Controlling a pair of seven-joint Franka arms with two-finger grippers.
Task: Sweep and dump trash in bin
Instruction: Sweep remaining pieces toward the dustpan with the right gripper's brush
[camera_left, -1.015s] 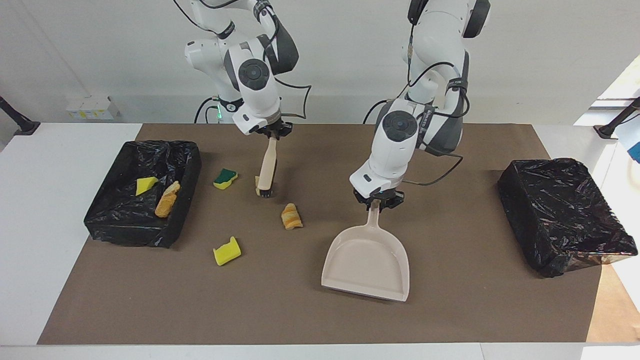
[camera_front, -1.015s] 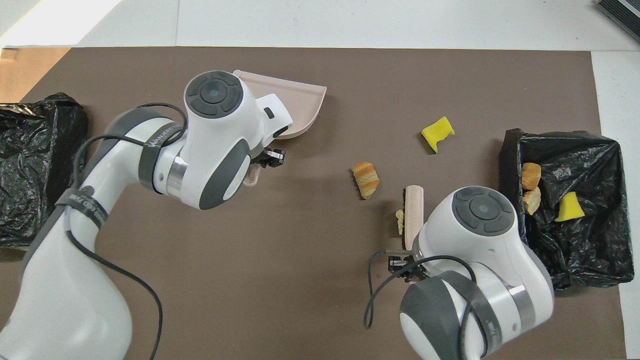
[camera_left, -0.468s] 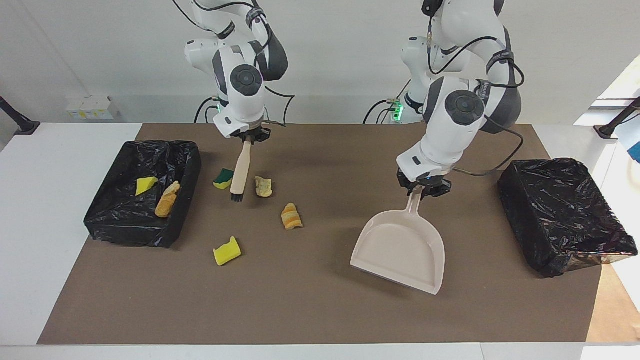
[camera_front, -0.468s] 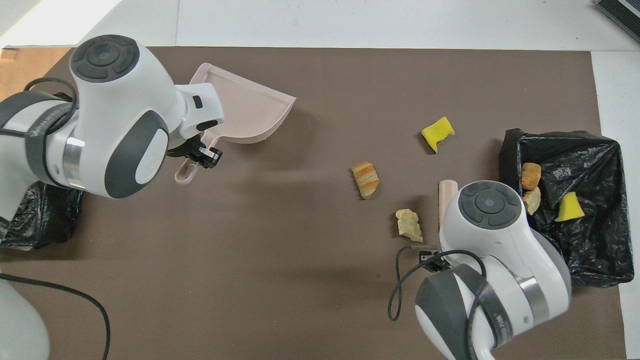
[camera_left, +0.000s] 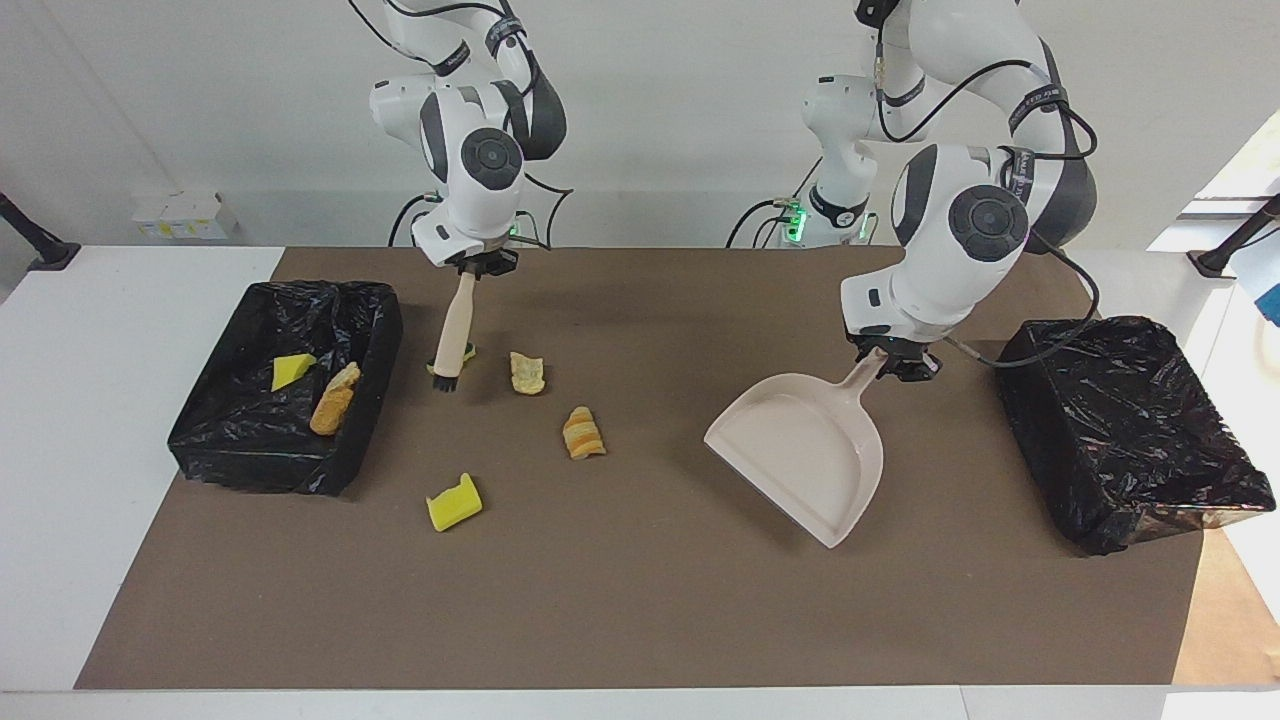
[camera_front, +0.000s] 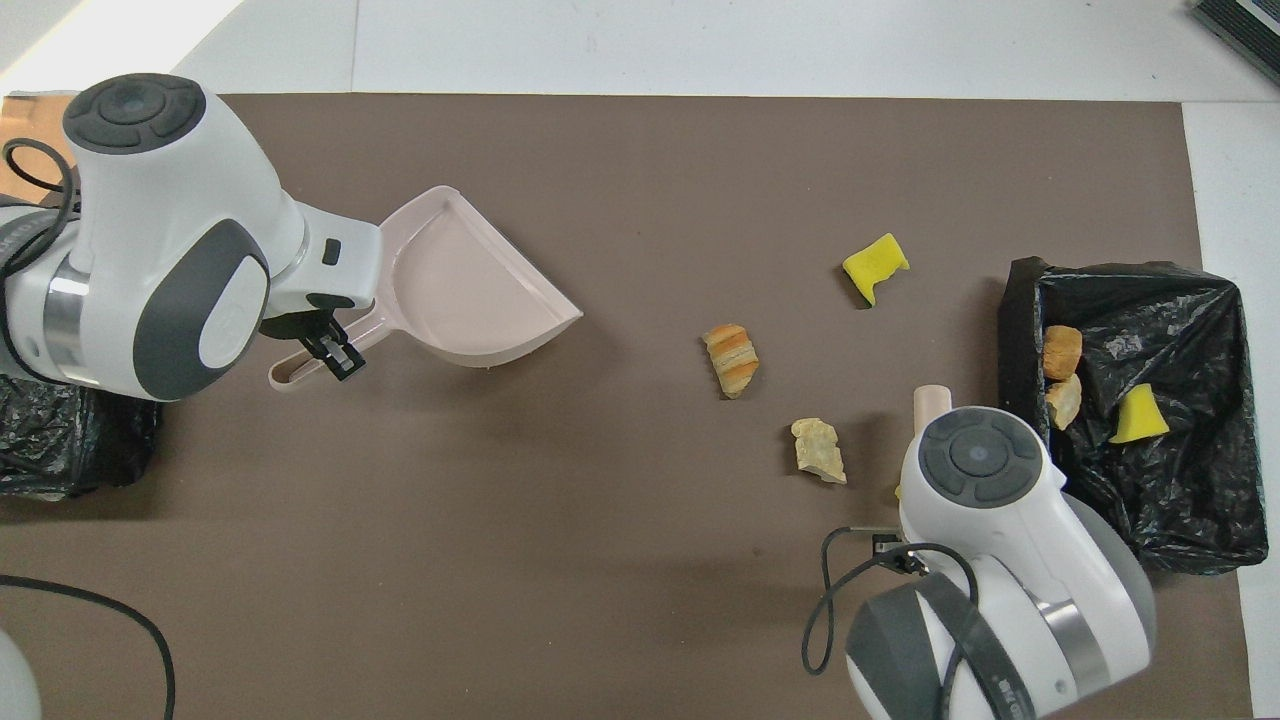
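My right gripper is shut on the beige brush, whose bristles hang over a green-backed sponge beside the bin at the right arm's end. A tan chunk, an orange bread piece and a yellow sponge lie on the mat. A yellow piece and bread chunks lie in that bin. My left gripper is shut on the handle of the beige dustpan, held tilted over the mat. In the overhead view the right arm hides the green-backed sponge.
A second black-lined bin stands at the left arm's end, close to the left gripper. The brown mat covers the table's middle. In the overhead view the dustpan opens toward the top right.
My right gripper carried the brush from the tan chunk toward the bin, over the green-backed sponge. My left gripper swung the dustpan toward the left arm's end and turned it.
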